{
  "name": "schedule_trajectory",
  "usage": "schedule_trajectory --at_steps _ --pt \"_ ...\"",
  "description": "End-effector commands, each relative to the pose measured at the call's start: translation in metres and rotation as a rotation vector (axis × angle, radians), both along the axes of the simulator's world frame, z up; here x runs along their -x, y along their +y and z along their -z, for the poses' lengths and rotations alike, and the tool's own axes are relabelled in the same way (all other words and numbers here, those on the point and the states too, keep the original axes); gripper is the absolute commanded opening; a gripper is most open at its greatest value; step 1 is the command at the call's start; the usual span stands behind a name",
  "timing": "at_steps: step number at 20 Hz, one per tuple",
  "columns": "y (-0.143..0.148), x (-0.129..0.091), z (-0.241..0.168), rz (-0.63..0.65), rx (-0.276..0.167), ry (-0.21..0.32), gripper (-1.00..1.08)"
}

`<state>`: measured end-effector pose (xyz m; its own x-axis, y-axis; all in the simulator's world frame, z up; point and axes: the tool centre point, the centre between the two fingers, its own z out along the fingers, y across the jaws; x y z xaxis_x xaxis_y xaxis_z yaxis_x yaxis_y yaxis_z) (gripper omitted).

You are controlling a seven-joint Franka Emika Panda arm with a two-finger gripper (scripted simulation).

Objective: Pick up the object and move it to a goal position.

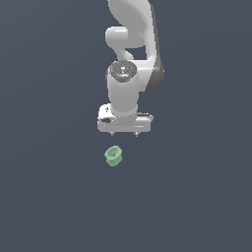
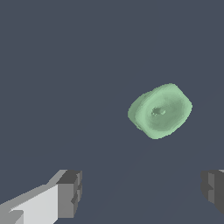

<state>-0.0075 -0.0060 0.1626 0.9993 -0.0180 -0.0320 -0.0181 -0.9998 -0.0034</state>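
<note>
The object (image 1: 113, 156) is a small light-green spool-like piece with a hollow top, resting on the dark floor. My gripper (image 1: 124, 133) hangs a little above it and slightly toward the exterior view's right, pointing down. In the wrist view the object (image 2: 160, 111) shows its hollow end, lying beyond the fingers and not between them. Both fingertips (image 2: 70, 193) stand wide apart with nothing held, so the gripper (image 2: 142, 192) is open.
A plain dark grey-blue floor (image 1: 49, 197) fills both views. The white arm (image 1: 130, 59) rises behind the gripper toward the top of the exterior view.
</note>
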Motion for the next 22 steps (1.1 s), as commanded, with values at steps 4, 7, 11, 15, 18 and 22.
schedule_trajectory --at_steps 4,7,11,15,18,22 --pt "0.001 -0.001 -0.004 -0.009 0.002 -0.006 1.00" --pt "0.005 -0.006 -0.013 -0.033 0.006 -0.022 1.00" --pt "0.008 -0.008 -0.020 -0.048 0.009 -0.034 1.00" --pt "0.008 -0.008 -0.020 -0.050 0.009 -0.032 1.00" --pt "0.008 -0.008 -0.019 -0.046 0.008 -0.032 1.00" --pt "0.006 -0.009 -0.017 -0.018 0.008 -0.032 1.00"
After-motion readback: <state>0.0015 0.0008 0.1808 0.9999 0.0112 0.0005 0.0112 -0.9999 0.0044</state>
